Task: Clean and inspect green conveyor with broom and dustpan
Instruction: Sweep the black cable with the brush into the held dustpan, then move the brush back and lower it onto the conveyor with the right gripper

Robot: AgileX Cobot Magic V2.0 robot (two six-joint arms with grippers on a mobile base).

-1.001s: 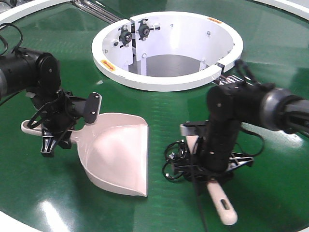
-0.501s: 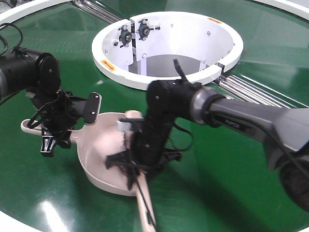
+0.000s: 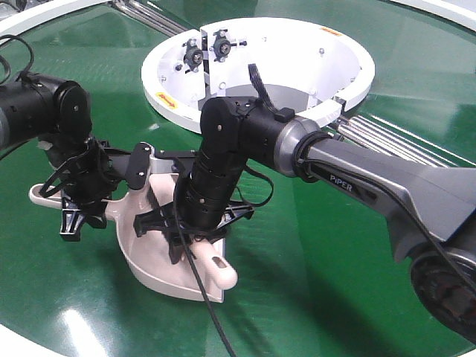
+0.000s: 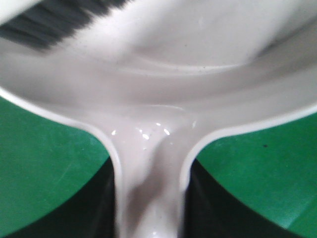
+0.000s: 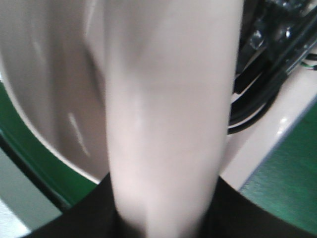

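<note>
Largest item: the green conveyor (image 3: 312, 223), a glossy dark belt that fills the front view, edged at far left by a white rim (image 3: 44, 18). A white ring housing (image 3: 342, 82) sits at its far side, and metal rollers (image 3: 379, 137) show just to the right of that ring. Next, the right arm (image 3: 357, 178), grey and black, reaches in from the right edge across the belt and hides most of the middle of the pan. The left arm (image 3: 44, 111), black, comes in from the left edge. A thin black cable (image 3: 212, 320) trails from the right wrist toward the near edge. The dustpan (image 3: 152, 271), pale pink-beige, lies on the belt left of centre with its handle pointing left. The left gripper (image 3: 83, 207) is clamped on that handle. The broom (image 3: 219, 271), same pale plastic, lies over the pan with its rounded handle end past the pan's right edge, gripped tight by the right gripper (image 3: 186, 230). The left wrist view alone shows dark bristles (image 4: 49, 22) resting inside the pan's scoop (image 4: 163, 89), with the handle running down between dark jaw shapes and green belt (image 4: 44, 163) on either side. The right wrist view, blurred, shows the broom handle (image 5: 163, 124) close up, a black cabled object beside it, pan wall (image 5: 49, 99) behind it and belt (image 5: 287, 168) beyond.
</note>
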